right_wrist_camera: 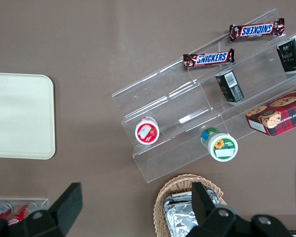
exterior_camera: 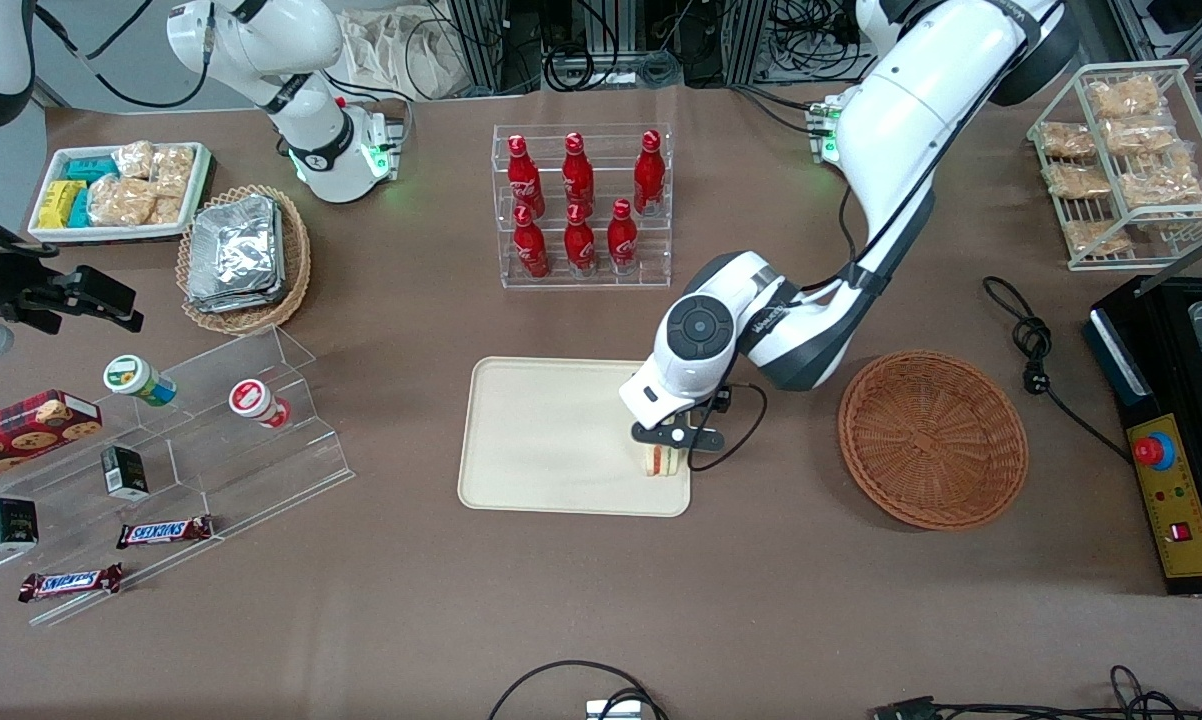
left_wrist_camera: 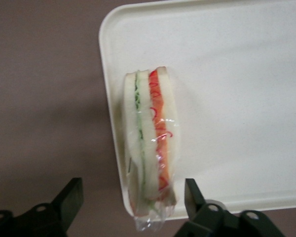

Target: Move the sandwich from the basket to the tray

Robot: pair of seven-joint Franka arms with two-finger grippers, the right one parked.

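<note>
The sandwich point(exterior_camera: 663, 461) point(left_wrist_camera: 150, 138), a plastic-wrapped white-bread wedge with red and green filling, stands on its edge on the cream tray point(exterior_camera: 551, 440) point(left_wrist_camera: 237, 98), at the tray's rim nearest the basket and slightly toward the side away from the front camera. My left arm's gripper point(exterior_camera: 673, 440) point(left_wrist_camera: 133, 186) hangs just above it, open. Its black fingers point(left_wrist_camera: 73, 197) straddle the wedge with a gap on each side. The reddish-brown wicker basket point(exterior_camera: 931, 437) lies beside the tray toward the working arm's end and holds nothing.
A clear rack of red bottles point(exterior_camera: 581, 205) stands farther from the front camera than the tray. An acrylic stepped stand point(exterior_camera: 191, 440) with snacks lies toward the parked arm's end. A black control box point(exterior_camera: 1171, 440) and a cable point(exterior_camera: 1031, 350) lie past the basket.
</note>
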